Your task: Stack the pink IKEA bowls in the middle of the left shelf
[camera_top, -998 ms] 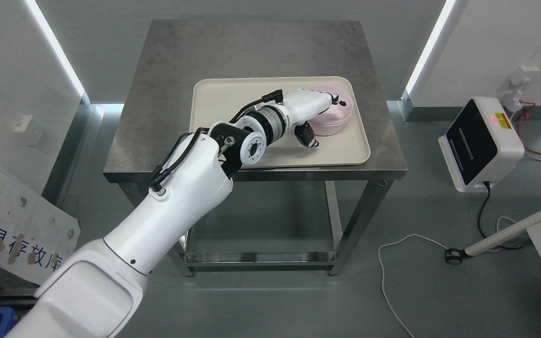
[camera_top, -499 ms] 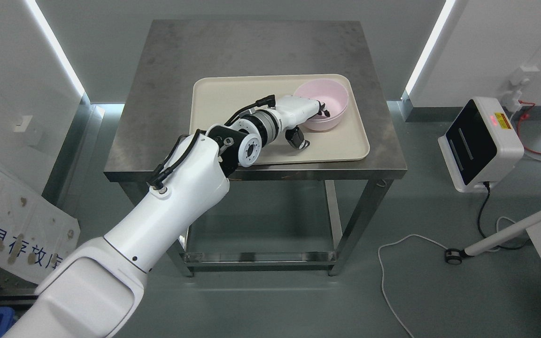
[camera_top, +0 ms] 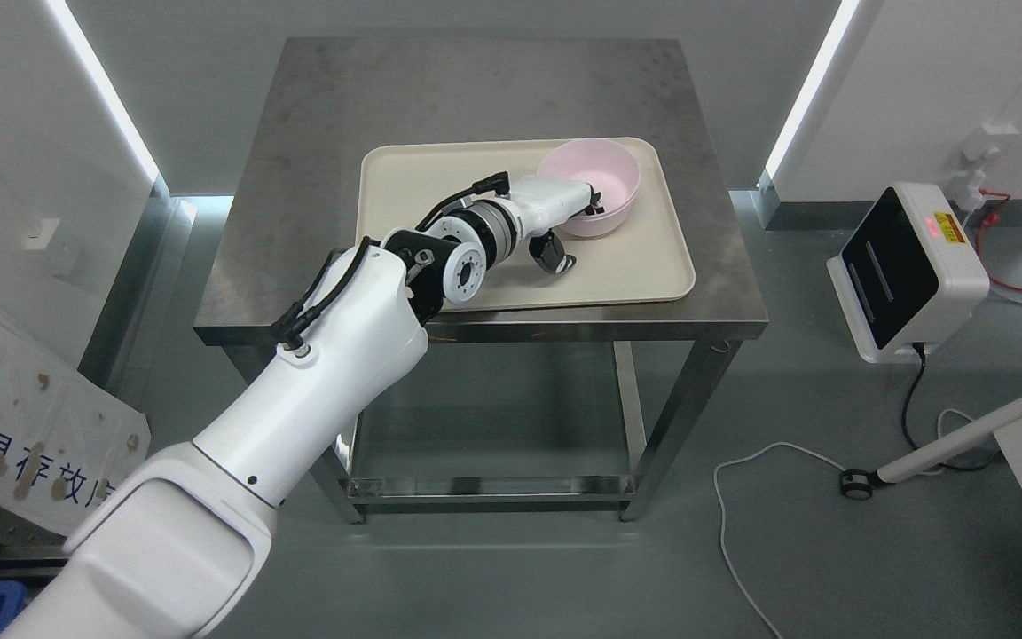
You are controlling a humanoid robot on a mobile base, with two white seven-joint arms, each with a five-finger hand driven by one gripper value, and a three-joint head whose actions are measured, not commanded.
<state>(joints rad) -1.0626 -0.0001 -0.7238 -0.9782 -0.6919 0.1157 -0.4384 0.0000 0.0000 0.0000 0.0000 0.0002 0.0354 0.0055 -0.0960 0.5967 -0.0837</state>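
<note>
Left hand (camera_top: 564, 206) grips the near rim of a tilted pink bowl (camera_top: 589, 185) above the cream tray (camera_top: 440, 186) on the steel bench (camera_top: 316, 160); no print readable.

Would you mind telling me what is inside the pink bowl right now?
The pink bowl looks empty apart from the left hand's dark fingers hooked over its near rim. The inside of that near wall is hidden by the hand.
</note>
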